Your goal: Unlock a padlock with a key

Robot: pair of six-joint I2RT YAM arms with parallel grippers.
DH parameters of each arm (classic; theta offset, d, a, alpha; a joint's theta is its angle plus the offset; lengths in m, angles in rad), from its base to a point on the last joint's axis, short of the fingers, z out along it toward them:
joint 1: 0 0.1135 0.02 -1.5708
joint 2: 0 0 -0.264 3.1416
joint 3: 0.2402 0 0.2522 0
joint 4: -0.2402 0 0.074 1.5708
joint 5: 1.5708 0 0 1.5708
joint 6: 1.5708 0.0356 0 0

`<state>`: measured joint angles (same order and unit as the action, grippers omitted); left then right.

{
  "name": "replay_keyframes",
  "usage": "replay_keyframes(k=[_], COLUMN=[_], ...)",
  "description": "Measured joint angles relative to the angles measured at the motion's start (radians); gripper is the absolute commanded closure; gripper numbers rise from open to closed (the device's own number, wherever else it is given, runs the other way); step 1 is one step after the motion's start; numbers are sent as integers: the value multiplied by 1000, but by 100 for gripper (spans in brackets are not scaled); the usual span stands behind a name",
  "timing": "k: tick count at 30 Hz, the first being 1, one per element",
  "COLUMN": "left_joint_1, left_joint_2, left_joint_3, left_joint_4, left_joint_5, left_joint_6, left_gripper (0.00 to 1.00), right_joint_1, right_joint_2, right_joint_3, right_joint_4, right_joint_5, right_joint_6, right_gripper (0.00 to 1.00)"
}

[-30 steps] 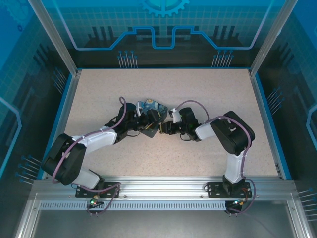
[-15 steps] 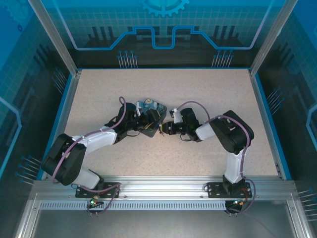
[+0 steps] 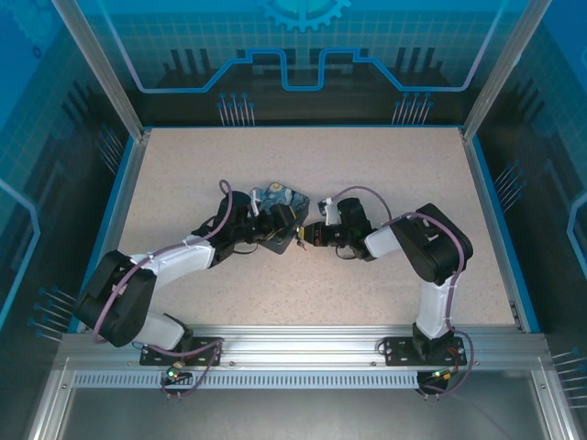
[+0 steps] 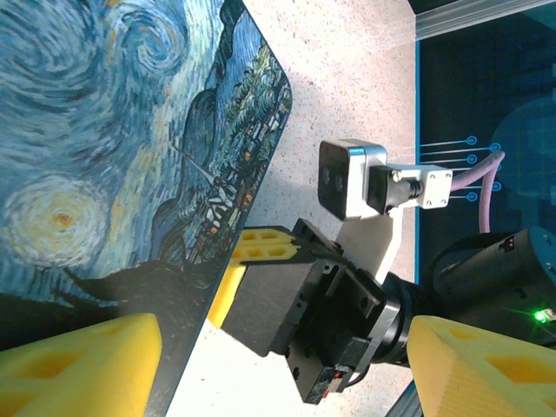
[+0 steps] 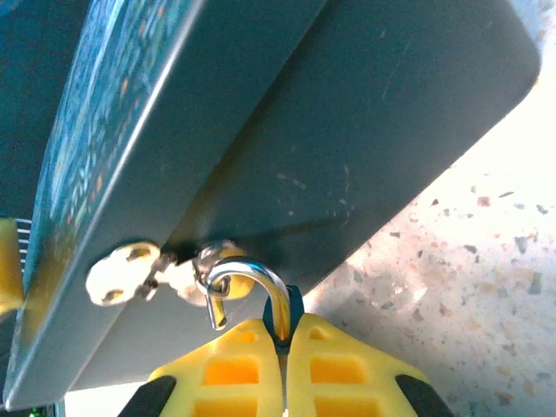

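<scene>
Supporting tabletop [image 3: 385,174]: speckled and bare around the work, with both arms meeting near its middle.
Tin [image 3: 278,195]: painted box that appears tilted up. Its dark side wall faces the right wrist camera and its clasp [image 5: 117,274] faces the right arm.
Left end effector [image 3: 268,226]: at the tin's near-left side, fingers spread wide. One yellow pad [image 4: 78,365] overlaps the painted lid and the other stands well clear. It grips nothing I can see and is probably bracing the tin.
Right end effector [image 5: 283,334]: pads pressed together just below the clasp, with a thin dark sliver pinched in the seam.
Padlock [image 5: 256,272]: hangs from the clasp loop. The shackle's long leg runs down into the seam, so I judge the pads have the body. The short leg [image 5: 215,311] seems to end in air, so the lock may already be sprung, though this is not certain.
Key: too small or too hidden to make out, so I cannot tell whether it sits in the lock.
Step in hand: working the lock at the clasp.
Doing it well: the left arm should pin the tin firmly. The right wrist should turn about the lock's own axis in small amounts without pulling away, since a tug would drag the tin or strain the clasp loop. The pinch must be firm, because tiny smooth metal slips easily.
</scene>
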<state>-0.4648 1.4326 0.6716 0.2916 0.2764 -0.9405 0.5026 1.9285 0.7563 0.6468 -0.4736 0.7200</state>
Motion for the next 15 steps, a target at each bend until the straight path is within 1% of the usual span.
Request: replay_keyframes(k=[5, 9, 13, 15], left_joint_1=[0, 0, 0, 0], left_joint_2=[-6, -7, -7, -8], left_joint_3=[-8, -8, -9, -9], left_joint_4=[3, 3, 5, 6], left_joint_5=[0, 0, 0, 0], left_joint_6=[0, 0, 0, 0], left_gripper=[23, 24, 23, 21], right_joint_1=[-4, -13, -25, -28], right_joint_2=[0, -14, -47, -77], right_joint_3=[40, 53, 58, 58], right_joint_4=[-39, -72, -106, -144], right_joint_5=[14, 61, 106, 131], right_joint_6=[56, 93, 99, 82], right_gripper=[97, 97, 97, 96])
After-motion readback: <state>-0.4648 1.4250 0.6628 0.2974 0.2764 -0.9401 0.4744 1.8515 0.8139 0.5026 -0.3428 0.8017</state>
